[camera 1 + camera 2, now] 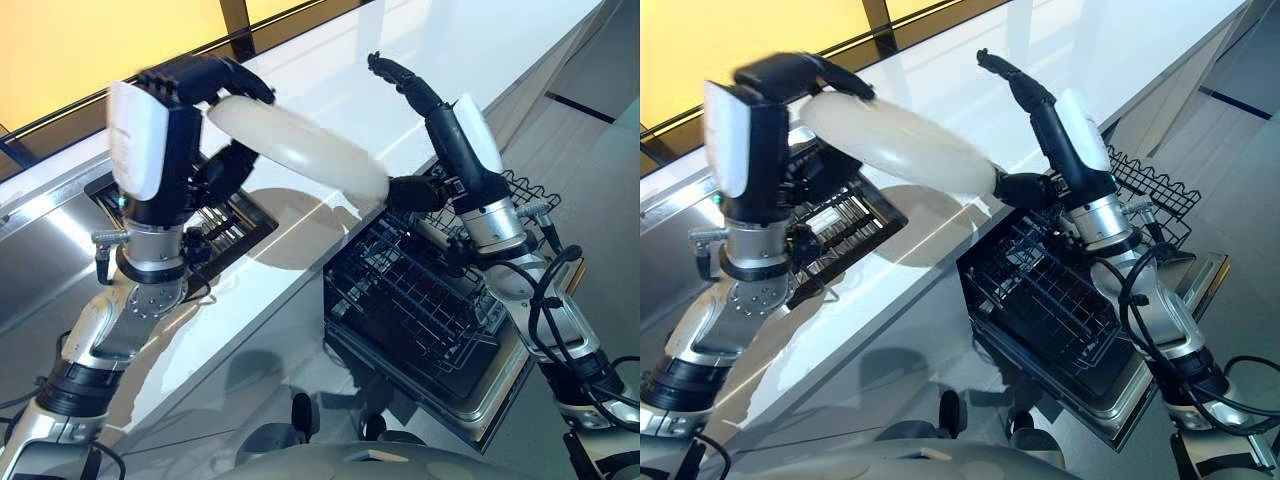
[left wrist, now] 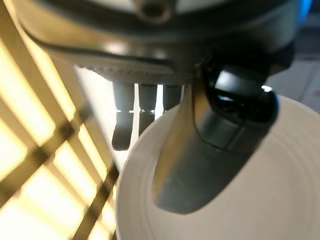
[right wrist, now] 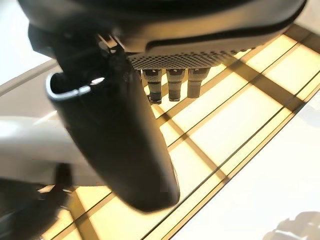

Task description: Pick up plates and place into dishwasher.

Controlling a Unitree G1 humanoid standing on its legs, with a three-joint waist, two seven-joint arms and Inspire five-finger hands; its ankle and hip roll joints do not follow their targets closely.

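One white plate [image 1: 300, 150] is in the air above the white desk [image 1: 400, 60], between my two hands. It is tilted, with its higher edge on my left side and its lower edge on my right. My left hand [image 1: 205, 85] holds the higher edge: the fingers are curled over the rim from above, and in the left wrist view my thumb [image 2: 210, 145] lies pressed on the plate's face. My right hand [image 1: 1040, 110] is at the lower edge. Its fingers are straight and point up and away from the plate, while its thumb [image 1: 1020, 188] touches the rim, so this hand is open and only meets the plate. Below the plate's lower edge and near my right arm, the black wire rack [image 1: 410, 290] of the dishwasher [image 1: 480, 395] is pulled out. A second dark rack [image 1: 845, 230] is set in the desk near my left arm.
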